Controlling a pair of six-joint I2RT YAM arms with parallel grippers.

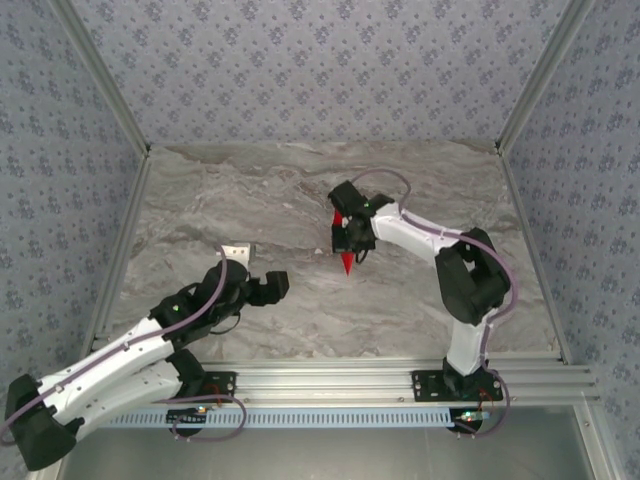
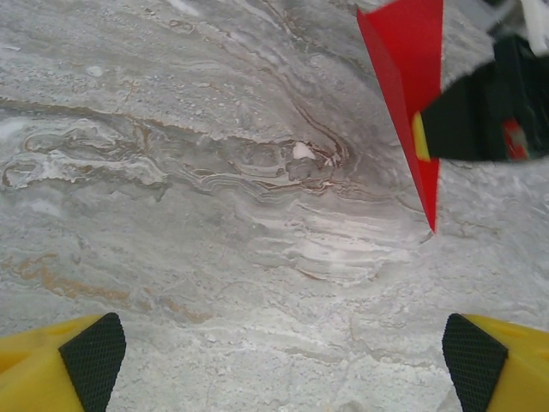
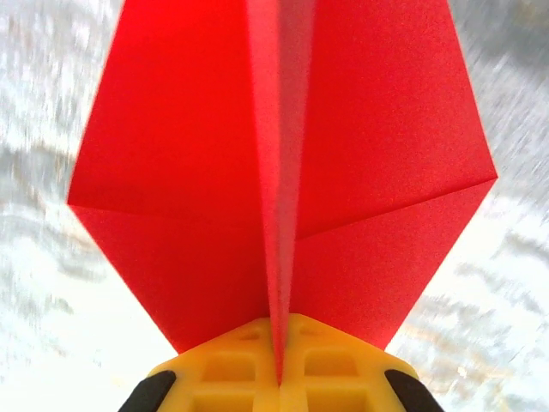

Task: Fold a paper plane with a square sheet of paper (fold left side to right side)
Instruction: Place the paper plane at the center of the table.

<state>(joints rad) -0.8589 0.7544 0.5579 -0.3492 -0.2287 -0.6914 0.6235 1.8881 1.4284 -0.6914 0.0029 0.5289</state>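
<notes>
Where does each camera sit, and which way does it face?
Top: above and behind the arm bases, looking down on the table; both arms show, left pincer open, right pincer shut on the paper plane.
Left wrist: on the left arm, looking down at the table and plane; its fingertips at the bottom corners.
Right wrist: on the right arm, looking along the plane; its fingers clamp the centre fold.
Shared: top and left wrist both show the right pincer holding the plane.

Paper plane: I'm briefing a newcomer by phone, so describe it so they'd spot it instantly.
On the grey marble table, look right of centre, where the right gripper is shut on the plane. It is the only bright red thing: a narrow creased dart, sharp tip toward the near edge.
</notes>
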